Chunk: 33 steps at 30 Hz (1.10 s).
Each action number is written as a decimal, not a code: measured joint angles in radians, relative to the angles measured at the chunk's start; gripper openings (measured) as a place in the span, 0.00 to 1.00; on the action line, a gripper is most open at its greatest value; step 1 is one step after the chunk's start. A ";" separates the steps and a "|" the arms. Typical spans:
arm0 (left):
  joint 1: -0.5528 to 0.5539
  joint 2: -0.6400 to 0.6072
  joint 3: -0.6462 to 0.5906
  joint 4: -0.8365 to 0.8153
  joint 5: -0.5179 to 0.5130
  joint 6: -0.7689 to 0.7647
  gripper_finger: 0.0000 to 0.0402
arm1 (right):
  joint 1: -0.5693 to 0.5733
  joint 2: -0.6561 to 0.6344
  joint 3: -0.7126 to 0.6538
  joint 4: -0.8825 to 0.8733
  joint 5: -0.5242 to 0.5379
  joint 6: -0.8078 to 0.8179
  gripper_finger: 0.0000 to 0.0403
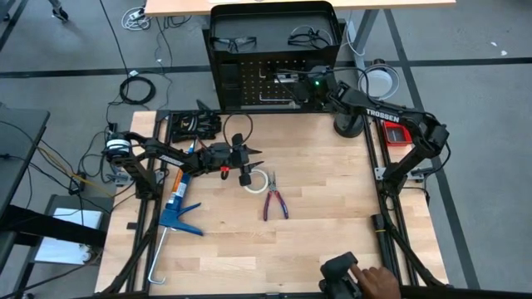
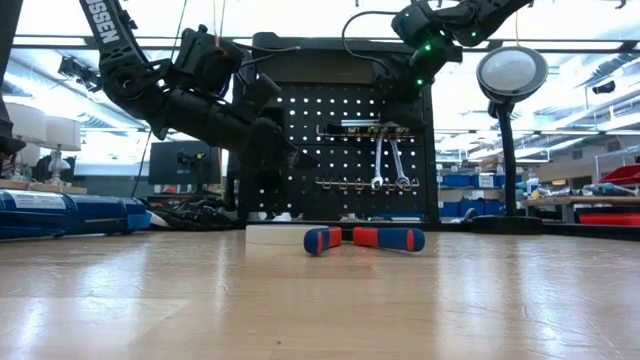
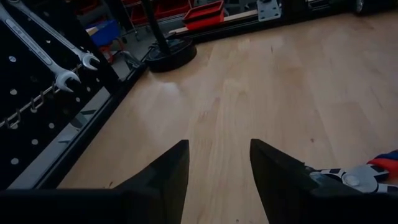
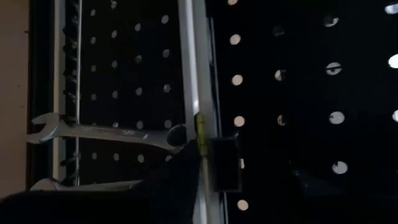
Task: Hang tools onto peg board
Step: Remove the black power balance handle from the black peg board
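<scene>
The peg board (image 1: 249, 83) (image 2: 330, 150) stands upright at the table's far edge. Two silver wrenches (image 2: 388, 160) (image 4: 106, 132) hang from its hooks, and a silver bar (image 2: 365, 128) (image 4: 194, 74) lies level across them. Two safety glasses (image 1: 233, 41) rest on the frame's top. My right gripper (image 1: 293, 80) (image 2: 400, 95) is up at the board, close to the bar; whether it touches the bar is hidden. My left gripper (image 1: 252, 164) (image 3: 217, 146) hovers open above the table. Beside it a white tape roll (image 1: 258, 180) and red-handled pliers (image 1: 275, 203) (image 2: 365, 239) lie flat on the wood.
A blue caulking gun (image 1: 177, 208) lies near the table's left edge. A round lamp (image 2: 511, 72) on a black stand (image 1: 349, 124) is at the far right. A person's hand (image 1: 378, 278) rests on a black device at the near edge. Bare wood shows on the near right.
</scene>
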 joint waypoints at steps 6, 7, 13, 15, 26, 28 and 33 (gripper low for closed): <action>0.003 0.000 0.000 -0.001 -0.001 -0.001 0.43 | 0.000 -0.001 0.001 0.000 0.002 0.019 0.18; 0.003 0.000 0.000 -0.001 -0.001 -0.001 0.43 | 0.000 -0.001 0.001 0.000 0.002 0.024 0.17; 0.003 0.000 0.000 -0.002 -0.001 -0.001 0.43 | 0.000 -0.002 0.001 0.006 0.011 0.027 0.17; 0.003 0.000 0.000 -0.002 -0.001 -0.001 0.43 | 0.005 -0.001 0.000 0.019 0.026 0.022 0.18; 0.003 0.000 0.000 -0.002 -0.044 -0.003 0.43 | 0.068 -0.002 -0.002 0.061 0.077 -0.001 0.17; 0.002 0.000 0.000 -0.002 -0.092 -0.007 0.43 | 0.096 -0.012 -0.002 0.059 0.100 0.005 0.18; 0.003 0.000 0.000 -0.006 -0.219 -0.034 0.43 | 0.229 -0.058 -0.002 0.057 0.153 0.019 0.17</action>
